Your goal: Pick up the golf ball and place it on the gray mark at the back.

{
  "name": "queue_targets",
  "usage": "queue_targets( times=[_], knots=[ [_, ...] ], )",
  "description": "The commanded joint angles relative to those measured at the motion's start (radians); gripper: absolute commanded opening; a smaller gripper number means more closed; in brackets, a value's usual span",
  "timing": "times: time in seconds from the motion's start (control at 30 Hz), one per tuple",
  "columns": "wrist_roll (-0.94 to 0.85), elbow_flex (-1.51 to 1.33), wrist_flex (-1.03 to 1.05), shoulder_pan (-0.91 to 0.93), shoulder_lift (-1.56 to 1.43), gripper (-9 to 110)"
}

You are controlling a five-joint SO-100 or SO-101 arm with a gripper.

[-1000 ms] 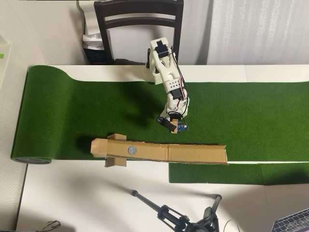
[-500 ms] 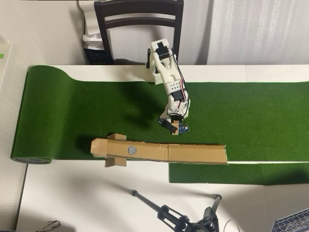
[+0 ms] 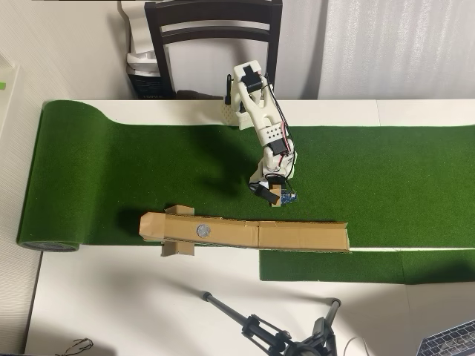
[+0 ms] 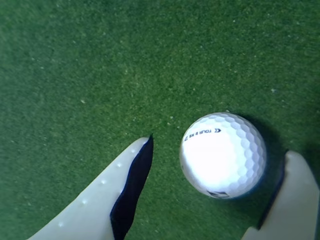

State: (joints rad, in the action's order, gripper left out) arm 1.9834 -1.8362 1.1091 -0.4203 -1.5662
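The whole setup is seen from straight above in the overhead view; the green turf (image 3: 148, 170) is viewed close-up, looking down, by the wrist view, and that turf is shared.

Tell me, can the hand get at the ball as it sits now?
Probably yes. In the wrist view the ball lies on bare turf between the open hand's two fingers, with nothing blocking them.
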Motion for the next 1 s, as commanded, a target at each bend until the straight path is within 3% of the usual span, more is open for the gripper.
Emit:
queue_targets(
  times=[0.0,0.97],
  knots=[
    [0.008,0.083,-0.009,-0.005,-0.014,41],
    [-0.006,0.135,0.072,0.055,0.086,41]
  ],
)
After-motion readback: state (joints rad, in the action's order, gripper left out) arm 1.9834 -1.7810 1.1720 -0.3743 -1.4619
